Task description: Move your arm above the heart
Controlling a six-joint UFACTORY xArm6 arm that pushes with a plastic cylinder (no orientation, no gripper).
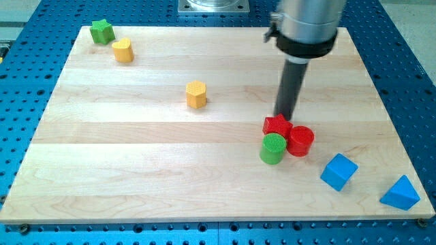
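The yellow heart lies near the board's top left corner, just right of the green star. My tip is far from it, at the view's right of centre, touching the top edge of the red star. The red star sits in a tight cluster with the red cylinder to its right and the green cylinder below it. The rod rises from the tip to the arm's grey housing at the view's top.
A yellow hexagon stands left of my tip near the board's middle. A blue cube and a blue triangular block lie at the bottom right. The wooden board rests on a blue perforated table.
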